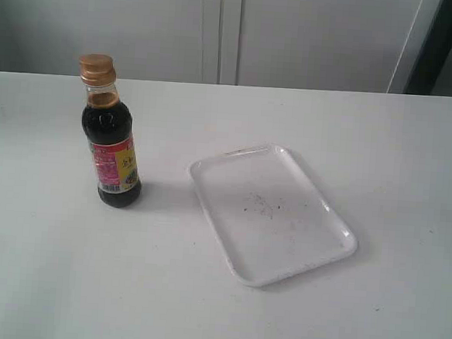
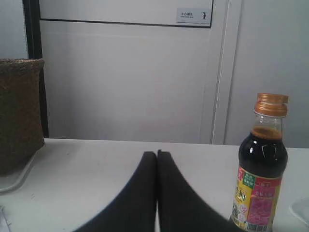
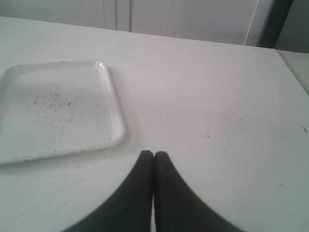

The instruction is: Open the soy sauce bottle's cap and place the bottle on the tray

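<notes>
White table (image 1: 216, 316), pale panelled wall (image 1: 313, 36), woven basket (image 2: 19, 116), small wall sign (image 2: 194, 16)

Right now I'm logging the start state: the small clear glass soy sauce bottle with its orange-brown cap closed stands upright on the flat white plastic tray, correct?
Not quite. The small glass soy sauce bottle, orange-brown cap closed, stands upright on the white table beside the flat white plastic tray, not on it. The exterior view shows a gap between them.

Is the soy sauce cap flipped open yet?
Shut. The cap sits flat on the upright soy sauce bottle; no white spout shows.
</notes>
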Robot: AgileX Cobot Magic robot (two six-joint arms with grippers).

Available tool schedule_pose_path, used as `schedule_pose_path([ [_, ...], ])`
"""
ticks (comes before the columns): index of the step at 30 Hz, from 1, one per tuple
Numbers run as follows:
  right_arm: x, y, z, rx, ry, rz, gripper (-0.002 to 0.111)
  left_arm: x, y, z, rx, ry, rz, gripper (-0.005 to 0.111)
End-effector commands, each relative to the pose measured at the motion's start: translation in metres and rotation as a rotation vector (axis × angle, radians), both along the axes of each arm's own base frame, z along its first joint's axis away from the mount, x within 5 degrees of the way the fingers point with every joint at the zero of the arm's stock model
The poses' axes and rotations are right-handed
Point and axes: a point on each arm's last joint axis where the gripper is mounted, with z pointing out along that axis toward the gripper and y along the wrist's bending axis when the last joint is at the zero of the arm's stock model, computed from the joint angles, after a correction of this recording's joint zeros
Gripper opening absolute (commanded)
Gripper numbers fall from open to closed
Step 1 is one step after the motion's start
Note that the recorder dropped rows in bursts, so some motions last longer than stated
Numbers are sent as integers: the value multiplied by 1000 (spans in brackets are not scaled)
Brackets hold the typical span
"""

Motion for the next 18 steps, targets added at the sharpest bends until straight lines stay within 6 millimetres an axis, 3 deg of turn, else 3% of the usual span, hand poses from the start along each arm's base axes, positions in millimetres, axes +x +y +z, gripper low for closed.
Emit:
schedule_pose_path([
  [1,0,0,-1,-2,-2,-6,0,-1,0,2,-15,-28,4,0],
  [8,0,0,-1,-2,-2,-6,0,2,0,20,7,-29,5,0],
  [18,0,0,-1,-2,-2,-6,0,26,-2,50,39,-9,-3,0],
])
